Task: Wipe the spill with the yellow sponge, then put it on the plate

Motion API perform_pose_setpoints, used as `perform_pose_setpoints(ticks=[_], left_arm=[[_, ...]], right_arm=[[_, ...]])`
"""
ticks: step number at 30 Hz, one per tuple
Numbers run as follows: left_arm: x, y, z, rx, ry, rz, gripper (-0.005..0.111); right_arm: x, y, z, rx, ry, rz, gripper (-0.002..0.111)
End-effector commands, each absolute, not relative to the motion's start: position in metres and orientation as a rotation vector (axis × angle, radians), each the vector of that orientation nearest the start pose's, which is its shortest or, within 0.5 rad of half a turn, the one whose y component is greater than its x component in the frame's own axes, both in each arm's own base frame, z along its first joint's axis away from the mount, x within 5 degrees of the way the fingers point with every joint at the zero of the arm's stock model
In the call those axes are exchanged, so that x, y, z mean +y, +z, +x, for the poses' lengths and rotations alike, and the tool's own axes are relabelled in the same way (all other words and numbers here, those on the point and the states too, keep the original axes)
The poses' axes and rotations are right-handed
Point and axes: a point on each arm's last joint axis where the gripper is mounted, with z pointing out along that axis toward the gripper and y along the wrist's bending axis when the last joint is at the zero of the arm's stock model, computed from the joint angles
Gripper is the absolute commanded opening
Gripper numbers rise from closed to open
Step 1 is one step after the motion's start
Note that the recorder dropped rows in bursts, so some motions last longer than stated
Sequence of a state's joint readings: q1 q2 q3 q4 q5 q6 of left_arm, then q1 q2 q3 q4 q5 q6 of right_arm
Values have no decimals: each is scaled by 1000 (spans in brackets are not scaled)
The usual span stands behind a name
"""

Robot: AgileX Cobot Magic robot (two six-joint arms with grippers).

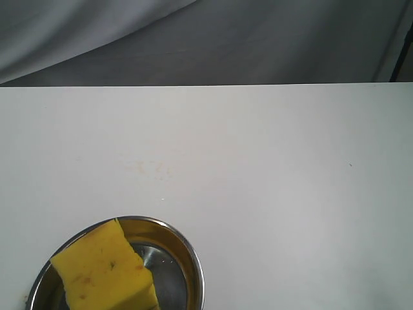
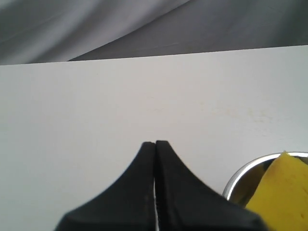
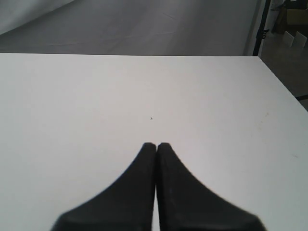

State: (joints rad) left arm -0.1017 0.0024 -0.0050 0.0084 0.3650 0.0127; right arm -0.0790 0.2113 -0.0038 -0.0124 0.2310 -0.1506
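Observation:
The yellow sponge lies in the steel plate at the table's front left, leaning on the rim; both show again at the edge of the left wrist view, sponge and plate. Where the spill was, only a faint orange smear shows on the white table, also faintly visible as a smear in the left wrist view. My left gripper is shut and empty, beside the plate. Over bare table, my right gripper is shut and empty. Neither gripper shows in the exterior view.
The white table ends at a far edge against a grey cloth backdrop. Its right edge shows in the right wrist view, with a dark stand beyond it.

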Motion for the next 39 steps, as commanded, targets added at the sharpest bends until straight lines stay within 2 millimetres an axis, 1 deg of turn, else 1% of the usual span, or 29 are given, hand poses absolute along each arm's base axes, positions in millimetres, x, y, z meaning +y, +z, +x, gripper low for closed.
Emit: perform_pose_setpoints(ticks=[1, 11, 24, 28, 39], left_arm=[[-3, 181, 53, 1840, -46, 38, 0], [0, 181, 53, 1840, -6, -24, 0], [0, 181, 53, 1841, -13, -14, 0], [-3, 181, 53, 1840, -35, 35, 0], [-2, 181, 53, 1840, -34, 34, 0]], right_arm=[[-6, 179, 69, 1923, -162, -71, 0], [-6, 179, 69, 1923, -162, -71, 0], [-6, 179, 69, 1923, -162, -71, 0], [-6, 179, 69, 1923, -162, -71, 0], [-6, 179, 69, 1923, -162, -71, 0]])
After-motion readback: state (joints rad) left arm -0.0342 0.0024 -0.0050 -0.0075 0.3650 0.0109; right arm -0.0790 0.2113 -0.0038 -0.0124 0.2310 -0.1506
